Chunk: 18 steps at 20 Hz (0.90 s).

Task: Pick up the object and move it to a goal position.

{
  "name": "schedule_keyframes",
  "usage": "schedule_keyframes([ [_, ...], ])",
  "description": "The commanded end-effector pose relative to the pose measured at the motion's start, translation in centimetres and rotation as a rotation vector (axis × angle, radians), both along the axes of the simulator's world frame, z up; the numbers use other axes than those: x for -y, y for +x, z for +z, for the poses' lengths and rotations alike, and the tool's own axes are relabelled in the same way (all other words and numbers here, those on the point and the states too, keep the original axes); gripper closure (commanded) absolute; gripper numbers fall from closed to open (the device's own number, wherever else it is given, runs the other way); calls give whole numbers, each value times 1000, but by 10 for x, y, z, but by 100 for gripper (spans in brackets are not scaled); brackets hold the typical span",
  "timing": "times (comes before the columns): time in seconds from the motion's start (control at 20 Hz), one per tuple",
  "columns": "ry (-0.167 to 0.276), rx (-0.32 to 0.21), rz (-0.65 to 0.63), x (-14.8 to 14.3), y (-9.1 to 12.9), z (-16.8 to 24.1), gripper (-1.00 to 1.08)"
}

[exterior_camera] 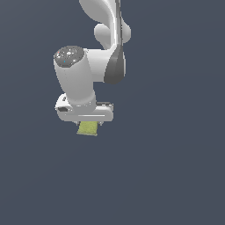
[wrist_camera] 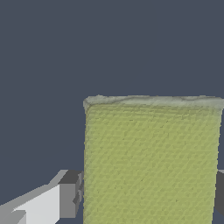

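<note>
The object point(exterior_camera: 88, 128), a small yellow-green mottled block, sticks out just below the white hand of the arm in the exterior view. My gripper point(exterior_camera: 89, 124) is shut on it, and the hand hides most of the fingers there. In the wrist view the object point(wrist_camera: 151, 157) fills the space between the two grey fingertips point(wrist_camera: 71, 194), each pressed against one of its sides. My gripper point(wrist_camera: 148, 194) is wider than the block. From these views I cannot tell whether the block rests on the surface or hangs above it.
A uniform dark blue-grey surface point(exterior_camera: 176, 167) surrounds the gripper in both views. The arm's white links point(exterior_camera: 105, 39) rise above the hand toward the top of the exterior view.
</note>
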State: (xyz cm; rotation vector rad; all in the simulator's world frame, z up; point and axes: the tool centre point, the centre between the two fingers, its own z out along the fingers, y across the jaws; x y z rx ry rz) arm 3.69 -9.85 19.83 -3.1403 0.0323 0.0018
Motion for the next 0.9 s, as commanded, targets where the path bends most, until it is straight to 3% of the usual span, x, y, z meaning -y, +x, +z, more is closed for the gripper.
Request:
schedule_keyframes([
  [0.0,0,1,1,20,-4,24,108],
  [0.4,0,1,1,70,-11,83,108],
  [0.85,-1,1,1,88,-12,103,108],
])
